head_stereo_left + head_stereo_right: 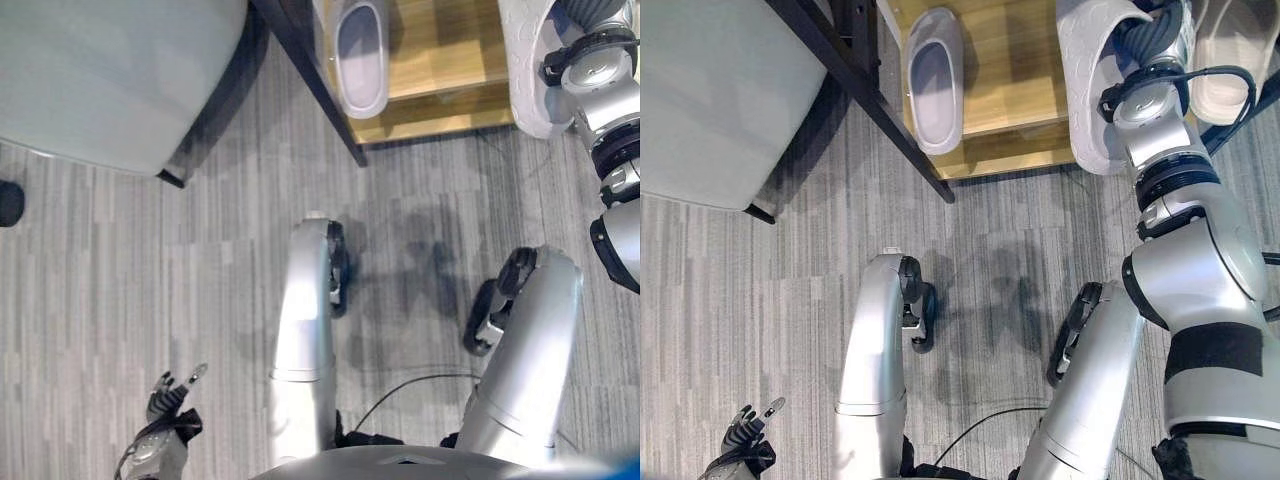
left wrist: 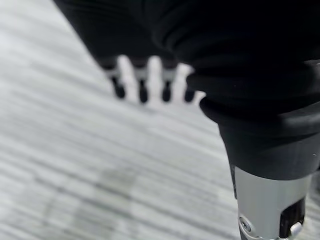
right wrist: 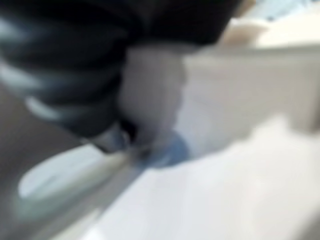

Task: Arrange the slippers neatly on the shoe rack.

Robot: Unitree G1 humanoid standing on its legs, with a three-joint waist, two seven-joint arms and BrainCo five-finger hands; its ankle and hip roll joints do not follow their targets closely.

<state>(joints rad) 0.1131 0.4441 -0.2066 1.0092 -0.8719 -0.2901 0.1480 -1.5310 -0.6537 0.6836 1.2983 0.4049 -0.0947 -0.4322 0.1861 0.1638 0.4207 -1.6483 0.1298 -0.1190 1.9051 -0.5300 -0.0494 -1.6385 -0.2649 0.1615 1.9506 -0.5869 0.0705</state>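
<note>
So the rack (image 1: 1025,120) already has a grey slipper (image 1: 933,80) on its board near the front edge. Right of it, the right hand (image 1: 1145,45) has a white slipper (image 1: 1090,90) overhanging that edge, so it could tip off; can't tell its grip. Left hand (image 1: 165,420) hangs relaxed, well clear.

**Left hand over the floor**

My left hand (image 2: 210,60) hangs above the grey striped floor (image 2: 75,165). My fingers (image 2: 142,82) reach out straight in a row past the dark ribbed cover (image 2: 260,115), dark tips showing, holding nothing and touching nothing.
</note>
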